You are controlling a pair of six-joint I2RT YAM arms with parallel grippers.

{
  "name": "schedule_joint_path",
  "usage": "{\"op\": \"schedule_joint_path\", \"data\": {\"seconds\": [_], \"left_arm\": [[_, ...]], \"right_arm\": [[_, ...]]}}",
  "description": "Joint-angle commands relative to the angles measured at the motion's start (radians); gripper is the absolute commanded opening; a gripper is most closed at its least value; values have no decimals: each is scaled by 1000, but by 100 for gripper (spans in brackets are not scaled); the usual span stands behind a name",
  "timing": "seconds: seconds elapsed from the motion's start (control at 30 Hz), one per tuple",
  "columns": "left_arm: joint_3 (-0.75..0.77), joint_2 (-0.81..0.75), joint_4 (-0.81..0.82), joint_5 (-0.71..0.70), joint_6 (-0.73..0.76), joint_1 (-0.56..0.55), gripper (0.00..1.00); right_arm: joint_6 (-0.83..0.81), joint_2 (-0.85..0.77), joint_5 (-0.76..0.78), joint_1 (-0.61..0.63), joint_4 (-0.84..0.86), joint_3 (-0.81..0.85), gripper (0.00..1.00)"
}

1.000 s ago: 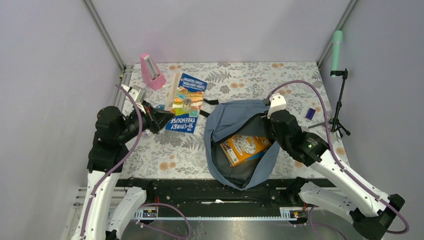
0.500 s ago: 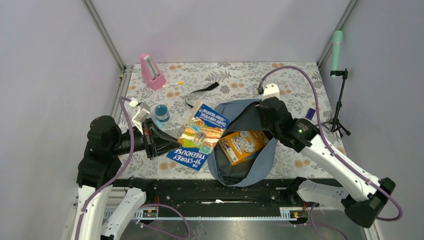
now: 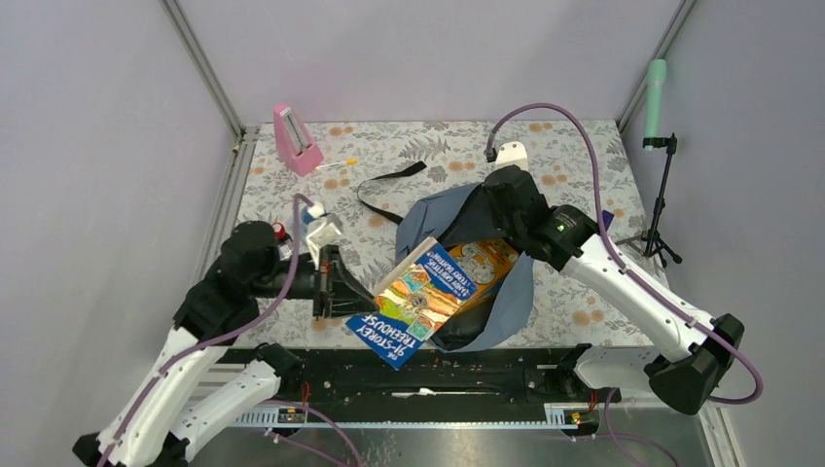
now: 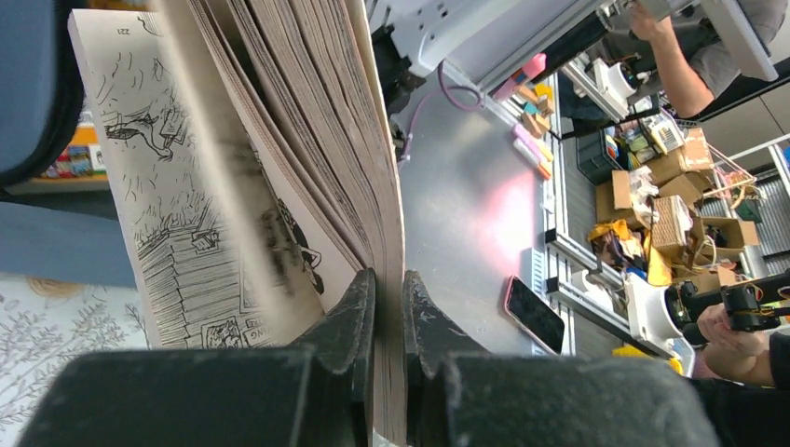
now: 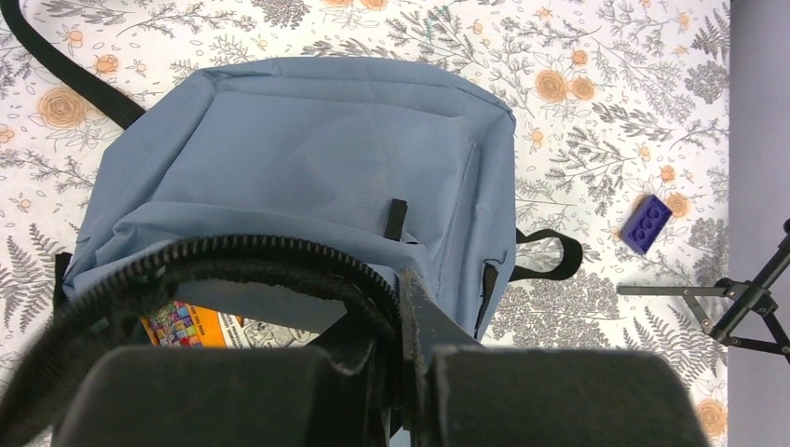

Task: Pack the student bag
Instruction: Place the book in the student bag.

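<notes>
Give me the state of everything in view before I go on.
backpack: unzipped, mouth open
blue book: tilted, far end over the backpack mouth
orange book: lying inside the backpack
left gripper: jaws shut on the blue book
right gripper: jaws shut on the backpack's zipper rim
metronome: upright
purple brick: lying outside the backpack

Book (image 3: 416, 304) across student bag (image 3: 443, 216) rim

- Left gripper (image 3: 342, 288) is swinging the blue book (image 3: 418, 304) from left of the student bag (image 3: 440, 216) onto its open mouth.
- Right gripper (image 3: 493, 204) is hauling the bag's zipper rim (image 5: 233, 251) rearward.
</notes>
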Motion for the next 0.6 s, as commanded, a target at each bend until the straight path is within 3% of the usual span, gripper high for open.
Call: {"op": "schedule_joint_path", "data": {"seconds": [0.0,0.27,0.43,0.57], "left_arm": [[-78,32,298,-181,-138,-101,0],[-346,165,832,-426,-494,-238,0],[-418,292,972,-634,-590,-295,0],[-430,393,1153,-593,-661,-354,0]], "right_arm": [[36,-40,7,-9,84,55,0],[47,-112,-28,-9,84,-5,0],[60,-158,-35,-8,84,-35,0],[49,-182,-14,-10,84,-53,0]]}}
